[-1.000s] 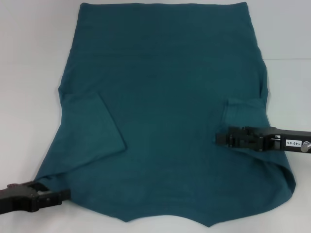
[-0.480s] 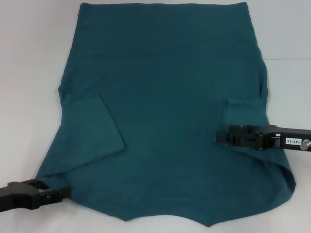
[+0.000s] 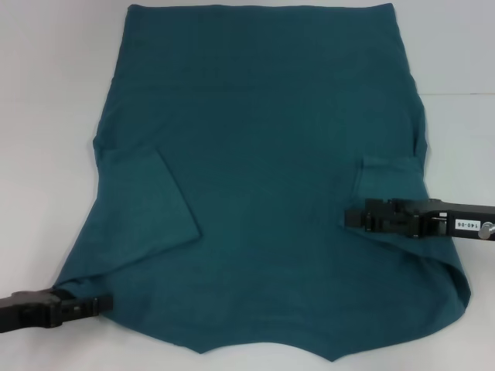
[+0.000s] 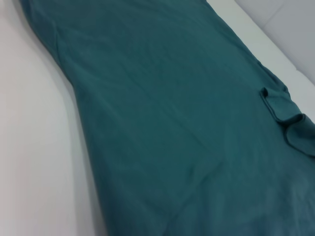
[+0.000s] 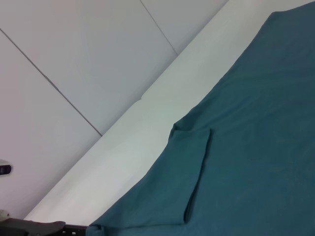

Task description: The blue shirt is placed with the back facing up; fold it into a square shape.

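Note:
The blue shirt [image 3: 263, 154] lies spread flat on the white table [image 3: 46, 116], plain side up. Both sleeves are folded in over the body: the left sleeve [image 3: 143, 209] and the right sleeve [image 3: 387, 174]. My left gripper [image 3: 97, 303] sits low at the shirt's near left corner, its tip touching the fabric edge. Over the shirt's right side, just below the folded right sleeve, my right gripper [image 3: 348, 218] points inward. The left wrist view shows the shirt [image 4: 172, 123] and the right sleeve's fold [image 4: 275, 105]. The right wrist view shows the shirt [image 5: 256, 147] and the folded left sleeve [image 5: 194, 172].
White table surface surrounds the shirt on the left [image 3: 39, 193] and right [image 3: 464, 139]. The table's far edge [image 5: 123, 123] and a pale panelled wall [image 5: 74, 59] appear in the right wrist view, with the left gripper [image 5: 34, 227] at that picture's corner.
My left gripper has risen slightly at the shirt's near left corner. The right gripper and the shirt have hardly moved.

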Robot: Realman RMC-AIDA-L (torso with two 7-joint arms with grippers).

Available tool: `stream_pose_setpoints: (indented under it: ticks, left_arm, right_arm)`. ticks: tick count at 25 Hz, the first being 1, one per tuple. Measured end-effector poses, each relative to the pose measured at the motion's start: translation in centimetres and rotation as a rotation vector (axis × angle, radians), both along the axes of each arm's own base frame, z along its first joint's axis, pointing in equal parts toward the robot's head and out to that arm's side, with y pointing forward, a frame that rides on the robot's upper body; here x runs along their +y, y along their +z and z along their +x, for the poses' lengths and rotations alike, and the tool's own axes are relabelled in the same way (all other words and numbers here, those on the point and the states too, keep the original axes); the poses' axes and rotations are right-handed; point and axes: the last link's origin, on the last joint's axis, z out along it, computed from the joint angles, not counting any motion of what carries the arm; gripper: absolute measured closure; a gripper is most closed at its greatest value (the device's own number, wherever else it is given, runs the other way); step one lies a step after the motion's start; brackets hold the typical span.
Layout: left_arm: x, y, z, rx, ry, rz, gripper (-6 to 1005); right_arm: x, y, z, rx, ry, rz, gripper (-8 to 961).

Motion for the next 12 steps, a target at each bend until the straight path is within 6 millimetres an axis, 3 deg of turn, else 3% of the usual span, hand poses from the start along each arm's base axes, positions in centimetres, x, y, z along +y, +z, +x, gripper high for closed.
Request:
stream_pose_setpoints:
  ticks: [12]
  left_arm:
    - [0.18, 0.38, 0.08, -0.056, 0.111, -0.009, 237]
  right_arm:
    - [0.06, 0.24, 0.06, -0.002, 0.003, 0.004, 50]
